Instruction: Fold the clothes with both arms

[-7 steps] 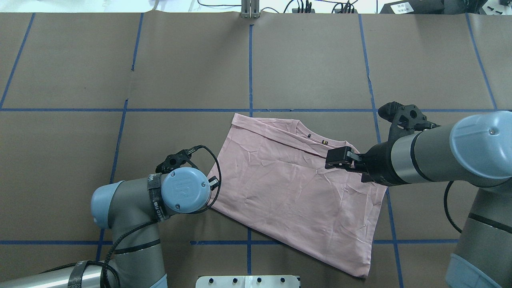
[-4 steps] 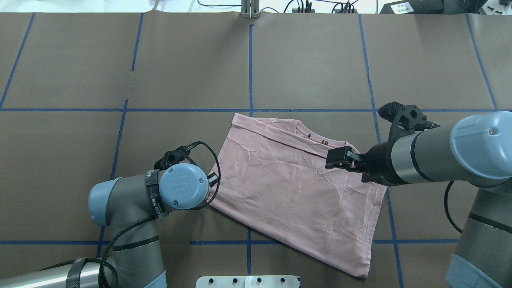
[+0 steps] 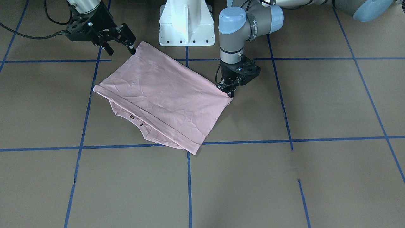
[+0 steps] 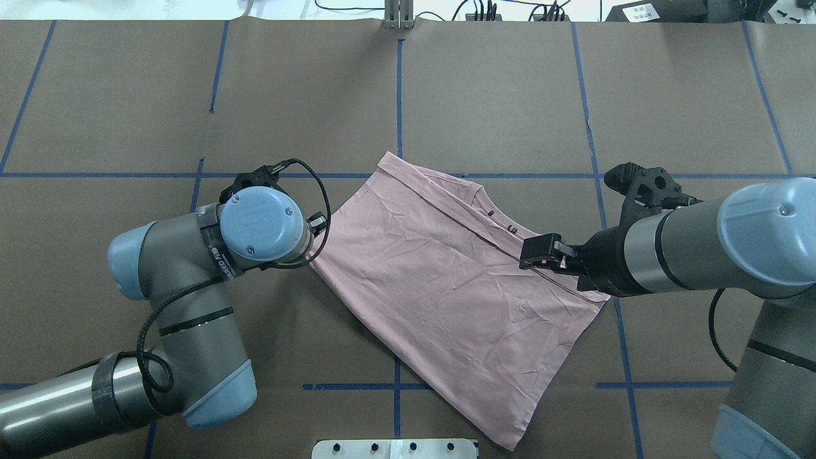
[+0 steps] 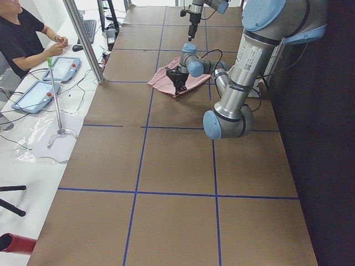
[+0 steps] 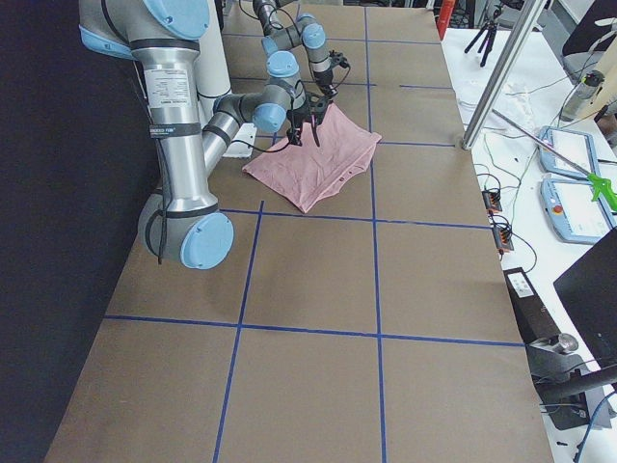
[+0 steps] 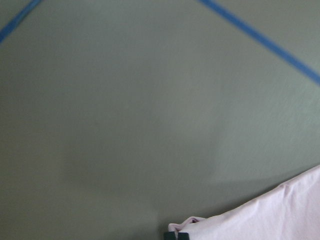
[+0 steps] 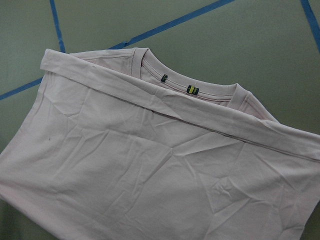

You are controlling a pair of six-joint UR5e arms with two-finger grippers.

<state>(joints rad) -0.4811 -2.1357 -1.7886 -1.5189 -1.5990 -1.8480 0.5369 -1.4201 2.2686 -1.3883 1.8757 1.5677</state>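
White lettering runs along the black strap (image 3: 255,27) around the left arm (image 3: 234,41). It seems to begin "WAVE", and the rest is too blurred to read. The arm's blue joint cap (image 4: 260,223) bears an embossed "UR" mark. The two collar tags (image 8: 192,90) on the T-shirt (image 8: 150,185) are too small to read.

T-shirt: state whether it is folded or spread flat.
Folded: the T-shirt lies doubled over, its upper layer's edge crossing just below the collar; no sleeves show.
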